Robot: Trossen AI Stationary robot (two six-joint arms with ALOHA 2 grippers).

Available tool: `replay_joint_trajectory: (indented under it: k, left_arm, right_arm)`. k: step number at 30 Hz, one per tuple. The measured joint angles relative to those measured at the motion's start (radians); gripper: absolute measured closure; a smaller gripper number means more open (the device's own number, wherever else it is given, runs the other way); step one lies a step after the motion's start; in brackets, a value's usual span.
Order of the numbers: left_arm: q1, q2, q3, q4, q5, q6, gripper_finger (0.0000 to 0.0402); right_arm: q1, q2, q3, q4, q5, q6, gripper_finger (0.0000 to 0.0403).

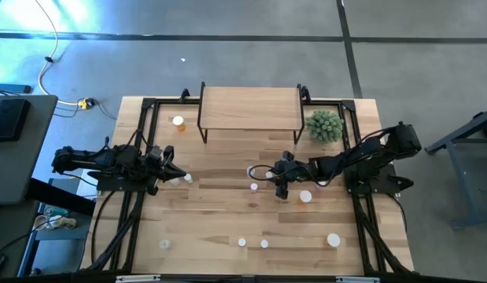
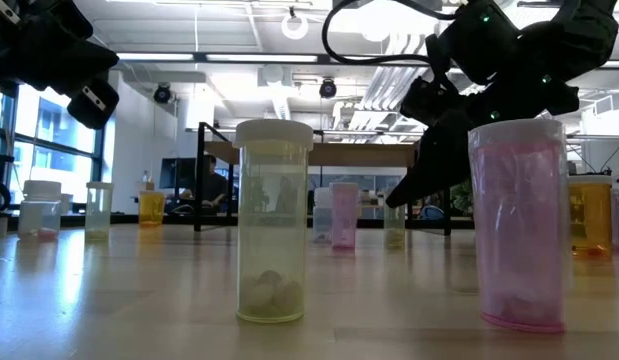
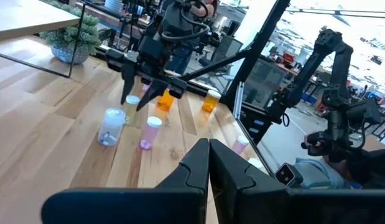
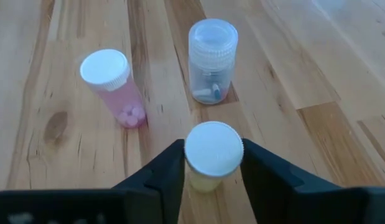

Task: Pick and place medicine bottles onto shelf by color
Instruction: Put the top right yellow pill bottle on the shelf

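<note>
My right gripper [image 4: 212,163] has its two fingers pressed against the sides of the white cap of a pale yellow-green medicine bottle [image 4: 213,148], which stands on the table. Just beyond it stand a pink bottle [image 4: 114,87] and a clear bottle [image 4: 212,59]. Seen from above, this gripper [image 1: 278,182] is at mid-table, in front of the shelf [image 1: 249,108], whose top is bare. My left gripper [image 1: 177,174] rests shut at the left side, fingers [image 3: 209,163] together with nothing between them. More bottles stand apart: orange [image 1: 178,121] by the shelf and several near the front edge [image 1: 333,240].
A green spiky plant [image 1: 325,126] sits right of the shelf, close to the right arm. Black frame rails [image 1: 141,134] run along both table sides. In the low view a yellow-green bottle [image 2: 274,220] and a pink one [image 2: 519,225] stand close to the camera.
</note>
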Motion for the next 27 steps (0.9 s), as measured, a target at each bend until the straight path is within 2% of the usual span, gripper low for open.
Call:
replay_joint_trajectory:
  k: [7,15,22,27]
  left_arm:
    - [0.0,0.0,0.0,0.0,0.0,0.0,0.0401]
    - [0.0,0.0,0.0,0.0,-0.008,0.0,0.0401]
    - [0.0,0.0,0.0,0.0,-0.05,0.0,0.0401]
    - [0.0,0.0,0.0,0.0,-0.049,0.0,0.0401]
  right_arm:
    - [0.0,0.0,0.0,0.0,-0.003,0.0,0.0301]
    - [0.0,-0.014,0.001,-0.001,-0.028,-0.007,0.0302]
    - [-0.003,-0.116,0.04,-0.001,-0.029,-0.101,0.0301]
    - [-0.033,-0.212,0.115,-0.029,0.017,-0.219,0.03]
